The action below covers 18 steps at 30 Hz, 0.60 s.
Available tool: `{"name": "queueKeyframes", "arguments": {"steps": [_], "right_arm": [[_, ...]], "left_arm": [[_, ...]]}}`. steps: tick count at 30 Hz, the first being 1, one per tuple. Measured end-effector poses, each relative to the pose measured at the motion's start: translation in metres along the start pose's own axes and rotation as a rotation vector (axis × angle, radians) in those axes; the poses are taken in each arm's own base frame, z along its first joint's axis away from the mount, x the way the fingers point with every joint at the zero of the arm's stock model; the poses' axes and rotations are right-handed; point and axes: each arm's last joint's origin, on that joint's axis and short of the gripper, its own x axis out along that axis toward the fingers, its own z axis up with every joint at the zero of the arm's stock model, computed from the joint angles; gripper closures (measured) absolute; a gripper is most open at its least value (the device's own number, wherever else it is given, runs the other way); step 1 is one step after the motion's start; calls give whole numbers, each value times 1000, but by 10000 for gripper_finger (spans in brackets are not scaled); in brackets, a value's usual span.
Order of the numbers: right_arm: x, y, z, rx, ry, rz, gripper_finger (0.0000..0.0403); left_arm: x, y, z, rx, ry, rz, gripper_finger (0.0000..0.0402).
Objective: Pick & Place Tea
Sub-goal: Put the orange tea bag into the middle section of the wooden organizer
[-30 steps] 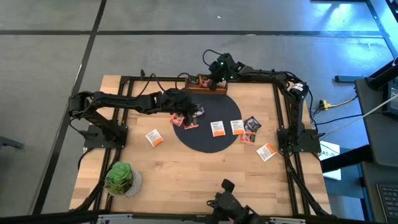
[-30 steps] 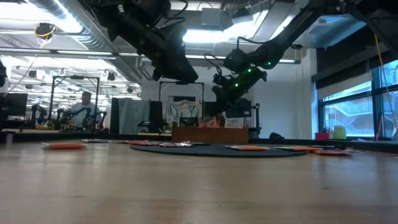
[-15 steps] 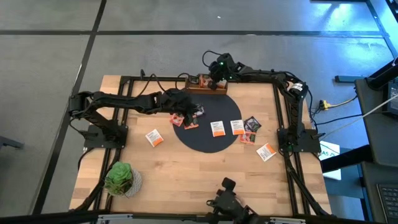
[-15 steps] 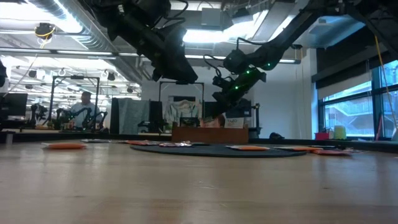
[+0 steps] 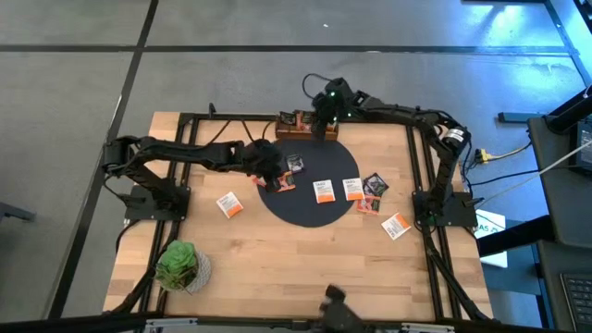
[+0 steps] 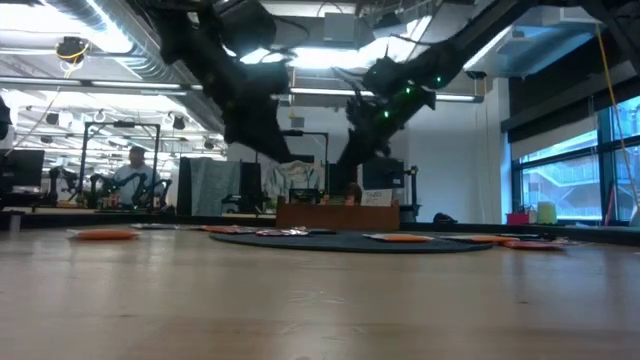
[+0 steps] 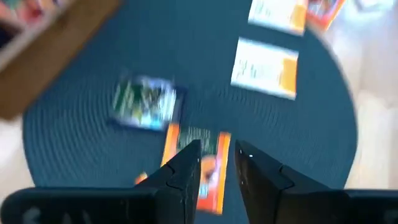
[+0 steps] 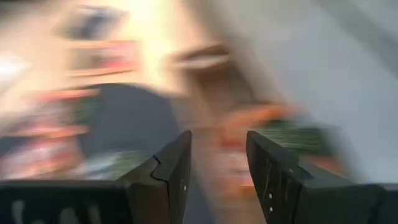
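Several small tea packets lie flat on the black round mat point(image 5: 305, 211) and on the wood around it: orange-white ones point(image 5: 323, 191) point(image 5: 352, 189), a dark one point(image 5: 296, 164), and one off the mat point(image 5: 228, 204). My left gripper point(image 5: 270, 174) hangs open over the mat's left part. In the left wrist view its fingers point(image 7: 217, 158) stand above an orange packet point(image 7: 213, 177) without touching it. My right gripper point(image 5: 320, 120) is open, with nothing between its fingers point(image 8: 217, 146). It hangs above the wooden box point(image 5: 294, 125) at the far edge.
A green plant point(image 5: 180, 265) stands at the near left corner. More packets lie to the right of the mat point(image 5: 375, 183) point(image 5: 396, 226). The wooden box holds packets and stands against the far frame rail. Bare wood lies along the near side.
My right gripper has risen from the wooden box and now hangs higher above it. My left gripper has tipped further downward and sunk a little over the mat's left part. No packet on the mat has moved.
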Motion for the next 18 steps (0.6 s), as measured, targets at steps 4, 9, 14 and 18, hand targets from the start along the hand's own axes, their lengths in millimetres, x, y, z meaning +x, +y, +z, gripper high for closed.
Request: {"name": "queueKeyframes", "arguments": {"steps": [4, 9, 14, 18], "right_arm": [[3, 35, -2, 106, 52, 313, 249], [17, 80, -9, 162, 147, 373, 248], [20, 108, -17, 224, 242, 287, 248], [19, 118, -22, 311, 307, 272, 248]], "left_arm": [[4, -5, -6, -27, 40, 45, 306], [22, -12, -18, -59, 109, 66, 306], [48, -18, -40, -95, 233, 93, 306], [64, -21, -52, -129, 291, 100, 306]]}}
